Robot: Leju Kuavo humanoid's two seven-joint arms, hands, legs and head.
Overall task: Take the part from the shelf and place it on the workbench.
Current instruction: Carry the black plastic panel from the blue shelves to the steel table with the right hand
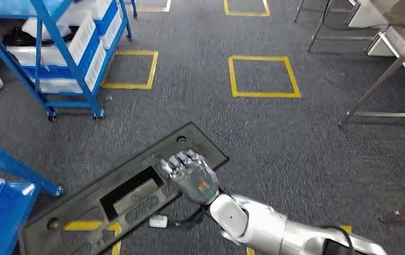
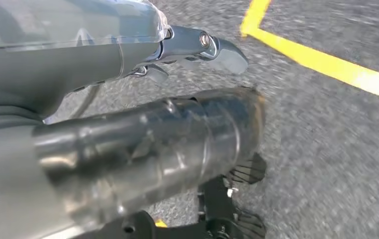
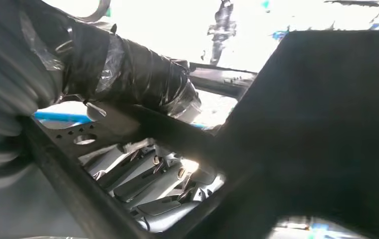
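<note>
While our right hand [image 1: 190,175] grips the long dark part [image 1: 120,191] through its rectangular cutout, fingers curled over the edge, we judge the carrying step is in hand: the part hangs off the shelf [image 1: 67,58], stretching away from the hand across the carpet. Our left hand [image 2: 197,47] hangs over the floor; it holds nothing. Next we must turn toward the workbench [image 1: 397,53], well apart from the hand, keeping the part level.

one dark part [image 1: 120,194], two blue shelves [image 1: 67,58]
</note>
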